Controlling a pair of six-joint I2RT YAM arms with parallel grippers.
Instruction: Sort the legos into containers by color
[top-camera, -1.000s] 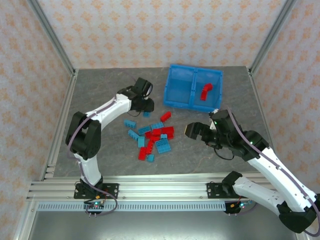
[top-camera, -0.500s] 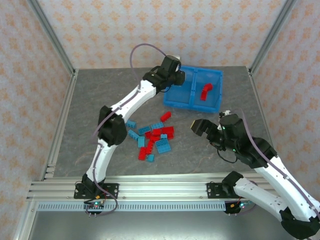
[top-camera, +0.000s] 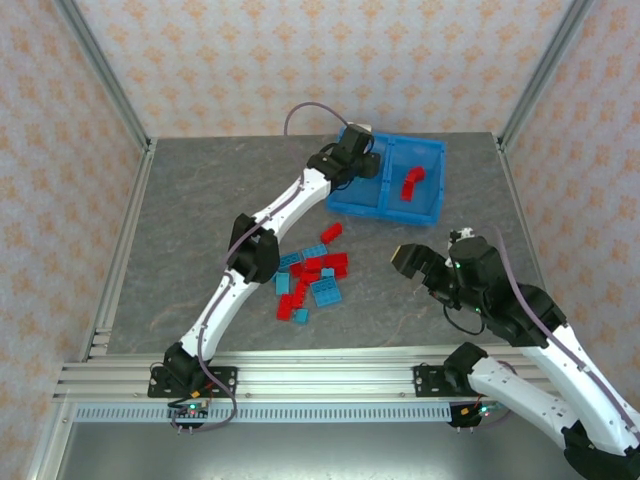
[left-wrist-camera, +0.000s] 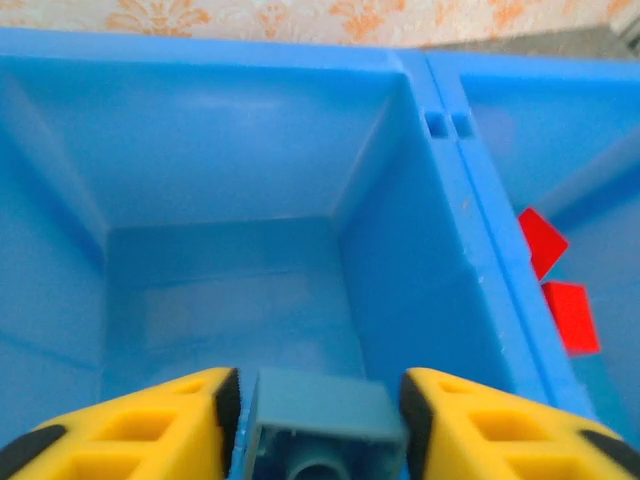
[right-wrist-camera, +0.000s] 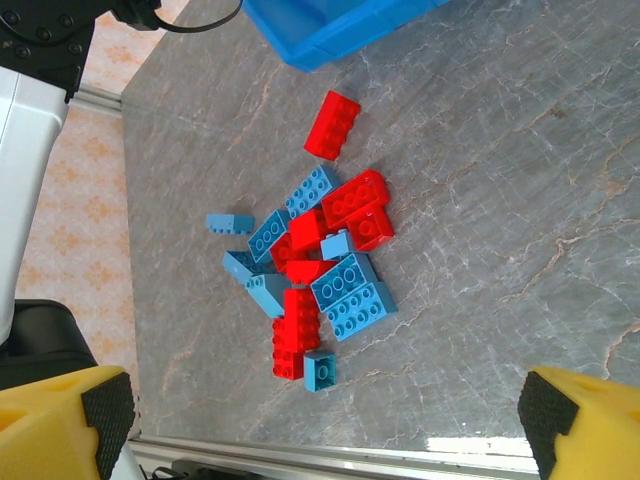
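My left gripper (top-camera: 362, 158) hangs over the left compartment of the blue bin (top-camera: 436, 150), letting go of a light blue brick (left-wrist-camera: 322, 415) seen from its underside. That left compartment (left-wrist-camera: 230, 290) shows a bare floor. Red bricks (top-camera: 411, 182) lie in the right compartment, past the divider (left-wrist-camera: 470, 230), where the left wrist view shows these red bricks (left-wrist-camera: 560, 295) too. The pile of red and light blue legos (top-camera: 312, 275) lies on the table; several legos (right-wrist-camera: 325, 265) sit to the left of my right gripper (top-camera: 408, 260), which hovers open and holds nothing (right-wrist-camera: 325, 415).
A single red brick (top-camera: 331, 232) lies between the pile and the bin. The grey table (top-camera: 200, 210) is bounded by metal frame posts and a rail (top-camera: 300, 380) at the near edge.
My left arm has swung from beside the pile to over the bin's left compartment, carrying the blue brick. The right gripper has drifted slightly right and back.
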